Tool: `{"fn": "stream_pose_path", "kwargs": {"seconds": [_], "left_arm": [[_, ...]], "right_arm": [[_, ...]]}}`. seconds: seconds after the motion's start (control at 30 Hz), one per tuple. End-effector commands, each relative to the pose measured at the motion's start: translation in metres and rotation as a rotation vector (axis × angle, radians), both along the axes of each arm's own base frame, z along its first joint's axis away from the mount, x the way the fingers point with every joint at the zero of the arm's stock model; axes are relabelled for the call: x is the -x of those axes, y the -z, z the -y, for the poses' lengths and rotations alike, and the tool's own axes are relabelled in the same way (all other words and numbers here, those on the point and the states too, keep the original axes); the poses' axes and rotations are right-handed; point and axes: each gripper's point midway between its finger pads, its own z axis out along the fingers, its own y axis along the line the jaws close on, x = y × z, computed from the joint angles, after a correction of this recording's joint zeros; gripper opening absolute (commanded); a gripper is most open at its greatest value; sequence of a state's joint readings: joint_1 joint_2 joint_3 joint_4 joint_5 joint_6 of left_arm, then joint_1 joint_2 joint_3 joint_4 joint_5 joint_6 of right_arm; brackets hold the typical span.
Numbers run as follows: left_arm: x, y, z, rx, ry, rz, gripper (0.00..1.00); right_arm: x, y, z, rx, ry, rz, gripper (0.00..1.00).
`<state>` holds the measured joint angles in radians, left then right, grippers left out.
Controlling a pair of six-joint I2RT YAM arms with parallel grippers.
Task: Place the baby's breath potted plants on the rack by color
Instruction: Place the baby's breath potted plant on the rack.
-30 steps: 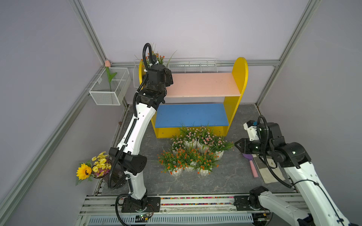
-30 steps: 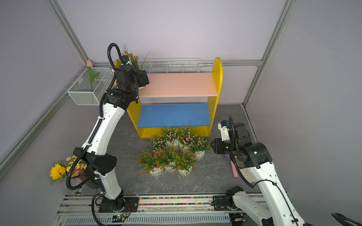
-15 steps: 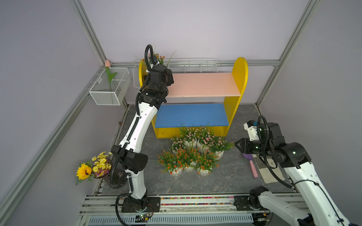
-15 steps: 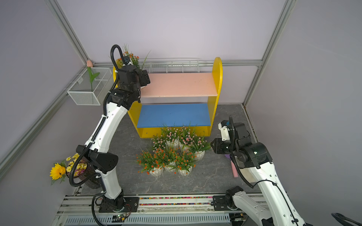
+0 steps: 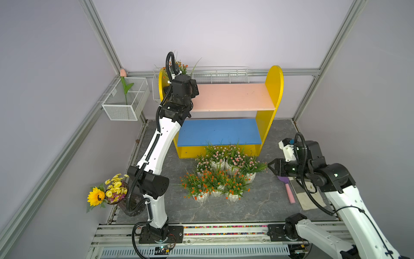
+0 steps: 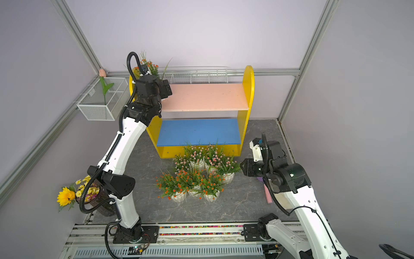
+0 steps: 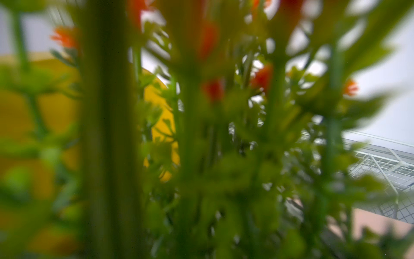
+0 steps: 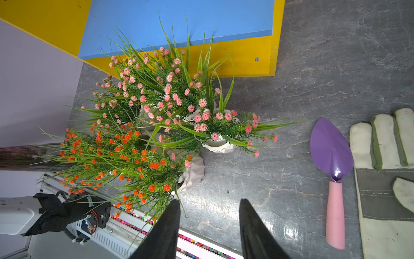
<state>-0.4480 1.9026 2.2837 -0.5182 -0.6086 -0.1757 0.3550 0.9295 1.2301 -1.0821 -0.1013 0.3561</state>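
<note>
Grey slab w/ rack, pots, trowel, glove

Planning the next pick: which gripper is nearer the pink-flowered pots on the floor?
Right. The right gripper hovers just beside the pink-flowered pots; the left arm reaches up to the top shelf of the rack, well behind them.

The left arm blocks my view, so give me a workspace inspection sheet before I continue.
Surface: grey mat, nothing spilled.
Job's things: three orange plants and four pink plants clustered on the mat before the rack; a fourth orange plant at its upper left end, pot hidden.
Clutter: trowel and glove beside the right arm; sunflower bouquet by the left base.
Grippers: right gripper open, empty; left gripper hidden behind its wrist.
Cables: left arm's lower loop hangs before the bouquet.
Surroundings: wire basket holding a tulip.
</note>
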Motion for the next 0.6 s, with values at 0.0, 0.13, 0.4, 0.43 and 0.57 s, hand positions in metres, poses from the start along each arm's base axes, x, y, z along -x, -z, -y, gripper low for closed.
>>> {"fn": "stream_pose_path", "kwargs": {"seconds": [0.0,0.13,0.4,0.43,0.57], "left_arm": [[-0.001,0.004,-0.008,0.029,-0.047,0.001,1.0],[0.002,0.001,-0.01,0.035,-0.048,0.004,1.0],[0.013,-0.008,-0.013,0.031,-0.065,0.014,1.0],[0.014,-0.008,-0.013,0.029,-0.065,0.012,1.0],[0.019,-0.009,-0.01,0.02,-0.055,0.007,1.0]], "right_arm": [[0.0,0.004,0.001,-0.002,0.013,-0.003,0.49],[0.001,0.003,0.002,-0.004,0.013,0.001,0.52],[0.0,0.004,0.001,-0.011,0.011,0.006,0.56],[0.0,0.003,0.001,-0.012,0.012,0.008,0.56],[0.0,0.004,0.001,-0.012,0.013,0.011,0.59]]}}
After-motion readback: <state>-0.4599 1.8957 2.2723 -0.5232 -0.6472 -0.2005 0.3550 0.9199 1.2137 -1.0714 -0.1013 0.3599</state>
